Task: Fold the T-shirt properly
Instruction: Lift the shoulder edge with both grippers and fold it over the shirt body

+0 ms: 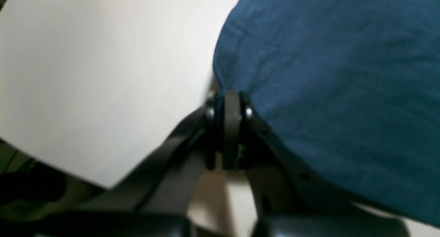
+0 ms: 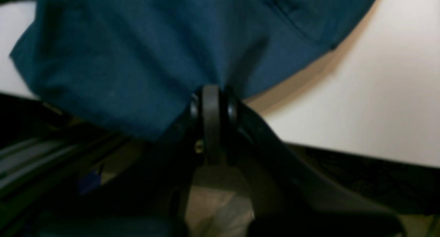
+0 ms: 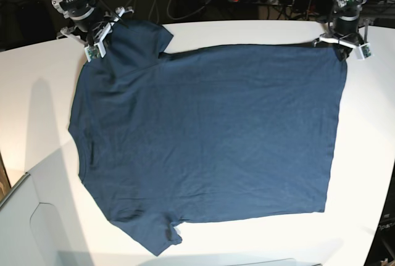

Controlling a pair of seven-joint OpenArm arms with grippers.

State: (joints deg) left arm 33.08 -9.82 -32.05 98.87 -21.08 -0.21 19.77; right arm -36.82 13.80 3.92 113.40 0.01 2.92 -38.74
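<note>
No text, label, brand, number or sign could be read in any of the three views. The plain dark navy-blue cotton T-shirt (image 3: 210, 136) showed bare fabric only, with no print or tag legible on it.

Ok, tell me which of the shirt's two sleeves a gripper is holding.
The far sleeve, at the table's back edge: the right gripper is shut on it. The near sleeve lies free at the front, no gripper near.
</note>
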